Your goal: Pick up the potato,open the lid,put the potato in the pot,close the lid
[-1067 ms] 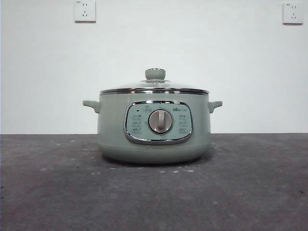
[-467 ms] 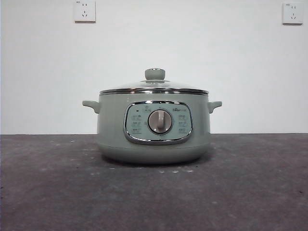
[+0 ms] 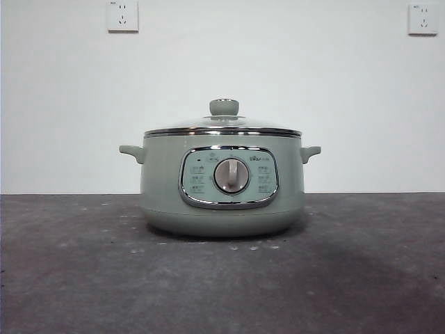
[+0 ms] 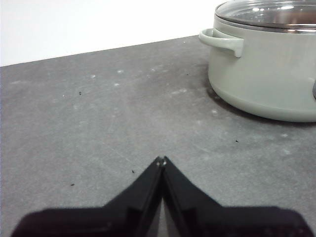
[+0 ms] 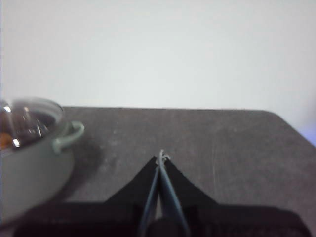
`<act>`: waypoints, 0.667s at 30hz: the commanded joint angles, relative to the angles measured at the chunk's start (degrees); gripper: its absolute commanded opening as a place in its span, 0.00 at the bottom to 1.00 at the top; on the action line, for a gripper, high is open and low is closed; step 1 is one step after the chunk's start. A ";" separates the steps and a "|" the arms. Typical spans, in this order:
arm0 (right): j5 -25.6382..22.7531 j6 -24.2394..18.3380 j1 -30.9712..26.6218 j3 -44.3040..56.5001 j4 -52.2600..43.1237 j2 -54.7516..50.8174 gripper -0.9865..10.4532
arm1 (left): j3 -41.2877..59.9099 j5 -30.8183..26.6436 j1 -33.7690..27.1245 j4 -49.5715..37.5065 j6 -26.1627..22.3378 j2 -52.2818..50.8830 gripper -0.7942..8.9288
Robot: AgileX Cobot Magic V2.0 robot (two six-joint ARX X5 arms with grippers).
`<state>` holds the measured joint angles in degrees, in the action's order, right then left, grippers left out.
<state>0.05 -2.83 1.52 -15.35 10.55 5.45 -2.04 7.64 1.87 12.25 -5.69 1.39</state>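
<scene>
Nearest in the front view lies the dark grey table (image 3: 222, 285), scuffed and dotted with pale specks, and no arm shows in that view. In the left wrist view the left gripper (image 4: 161, 160) hovers just over the bare tabletop with its two black jaws pressed together tip to tip, holding nothing; it sits well apart from the pot (image 4: 266, 69), which stands off to one side of it with one small side handle (image 4: 223, 41) turned toward the camera. In the right wrist view the right gripper (image 5: 162, 158) is likewise closed on nothing, its jaws meeting at a thin point above the table, with the pot's other handle (image 5: 69, 136) near but not touching it. Farther back, at the middle of the table, the sage-green pot (image 3: 222, 184) stands upright with its chrome-framed control panel (image 3: 229, 177) and round dial (image 3: 231, 175) facing the front camera. The glass lid (image 3: 222, 126) sits flat and closed on the pot's rim, its green knob (image 3: 224, 107) upright on top. Through the glass in the blurred right wrist view a small orange patch, likely the potato (image 5: 5, 140), shows inside the pot. Behind everything rises a white wall (image 3: 278, 69) with two sockets (image 3: 122, 15) high up.
</scene>
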 commanded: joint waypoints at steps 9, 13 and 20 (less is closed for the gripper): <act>0.15 1.36 -0.07 14.56 -3.39 -5.01 0.09 | 0.68 0.04 -0.22 -0.44 0.55 -0.09 0.08; -0.33 1.18 -0.07 14.53 -0.17 -5.01 0.09 | 0.68 0.04 -0.22 -0.44 0.55 -0.09 0.08; -0.50 1.31 -0.04 14.53 -0.07 -4.94 0.09 | 0.68 0.04 -0.22 -0.44 0.55 -0.09 0.08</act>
<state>-0.19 -2.15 1.52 -1.37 10.72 0.60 -2.04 7.64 1.87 12.23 -5.50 1.39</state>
